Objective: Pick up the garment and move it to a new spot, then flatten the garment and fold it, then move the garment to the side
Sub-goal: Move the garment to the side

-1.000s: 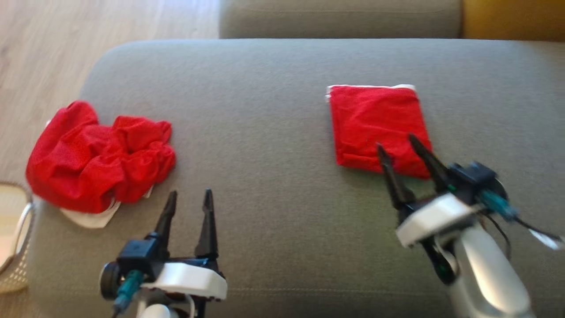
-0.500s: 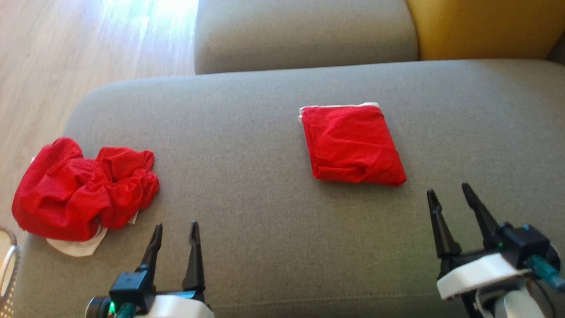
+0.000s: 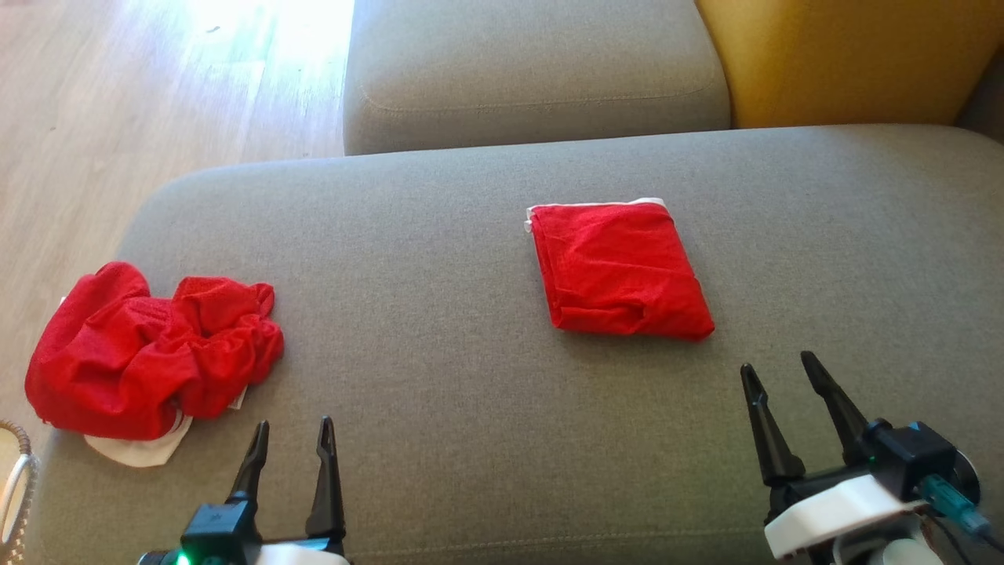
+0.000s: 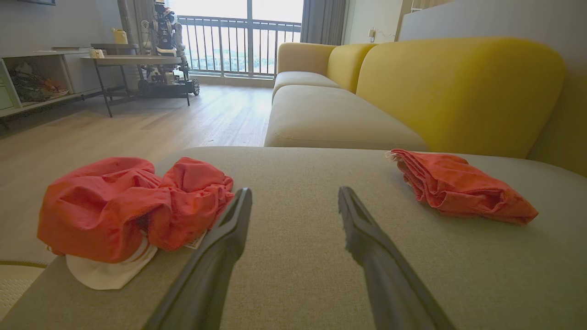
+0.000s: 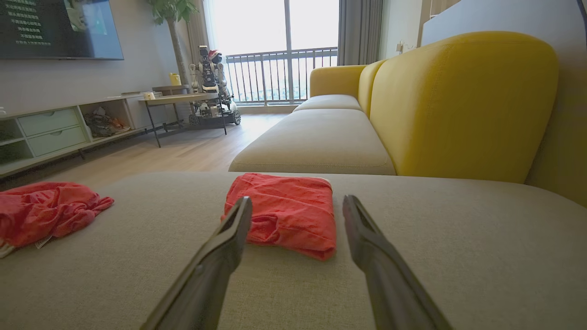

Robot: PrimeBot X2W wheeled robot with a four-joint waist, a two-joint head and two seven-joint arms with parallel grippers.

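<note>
Head cam had tilted up over the last sec, so we discounted the whole-frame shift and compared relative positions only. Real change: right pincer (image 3: 776, 362), whose tips had overlapped the near-right corner of the folded garment (image 3: 620, 271), had pulled back toward us and sat clear of it, grey sofa seat (image 3: 439, 259) visible between. Its jaws stood wide apart w/ nothing in them. Left pincer (image 3: 292, 424) was likewise spread wide and empty, low at the near-left, approx. where it had been. Our reading: folded piece had been let go and parked, so fold + set-aside looked done for this one. The crumpled garment (image 3: 149, 353) at the seat's left end, near the basket (image 3: 16, 486), was prob. next. Folded garment lay flat on the seat, right of centre, short of the yellow backrest (image 3: 847, 55). Outline was nearly square, so no strong long axis. It was skewed, side edges running far-left to near-right, longest span on that diagonal. White-trimmed edge faced away from us toward the backrest, the thicker rolled fold toward us. Crumpled one was a heap, broadly elongated left-right, white scrap poking out on its near side. No orientation readable beyond that.
</note>
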